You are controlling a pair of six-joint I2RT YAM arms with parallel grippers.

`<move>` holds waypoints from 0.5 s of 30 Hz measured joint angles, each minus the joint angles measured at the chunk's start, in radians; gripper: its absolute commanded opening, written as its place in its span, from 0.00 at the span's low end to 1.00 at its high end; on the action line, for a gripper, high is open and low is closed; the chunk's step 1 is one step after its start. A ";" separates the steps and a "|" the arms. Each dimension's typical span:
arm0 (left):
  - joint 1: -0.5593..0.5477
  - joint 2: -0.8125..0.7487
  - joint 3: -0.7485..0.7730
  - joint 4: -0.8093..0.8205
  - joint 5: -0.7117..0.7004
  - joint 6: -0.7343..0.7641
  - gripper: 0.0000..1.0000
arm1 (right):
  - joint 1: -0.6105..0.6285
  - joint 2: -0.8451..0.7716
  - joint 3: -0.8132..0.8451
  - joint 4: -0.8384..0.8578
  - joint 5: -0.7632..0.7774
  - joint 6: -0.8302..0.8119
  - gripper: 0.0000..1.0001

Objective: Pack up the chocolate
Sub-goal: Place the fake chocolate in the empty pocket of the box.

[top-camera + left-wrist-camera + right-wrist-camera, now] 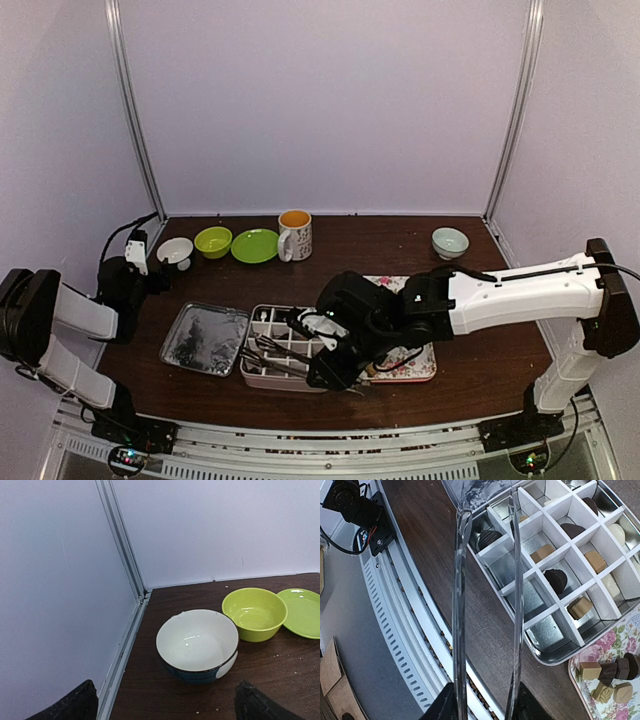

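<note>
Right gripper point(485, 707) jaws hold tongs point(459, 605) over chocolate point(489, 537) in box point(547, 611), counter's near edge; left gripper point(165, 706) jaws wide, empty.

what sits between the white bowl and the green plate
The green bowl stands there, with the white bowl on one side and the green plate on the other. The left wrist view shows it best.

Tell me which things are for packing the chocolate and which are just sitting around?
For the job: chocolates, divided box, tongs, flowery tray, silver lid.
Just sitting around: white bowl, green bowl, green plate, mug, pale bowl.
</note>
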 measured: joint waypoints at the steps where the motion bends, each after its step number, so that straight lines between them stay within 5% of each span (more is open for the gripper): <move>1: 0.000 0.000 0.000 0.000 0.000 0.000 0.98 | 0.000 0.000 0.000 0.000 0.003 0.000 0.37; 15: 0.000 0.000 0.000 0.000 0.000 0.000 0.98 | -0.006 -0.219 -0.042 -0.053 0.259 0.029 0.35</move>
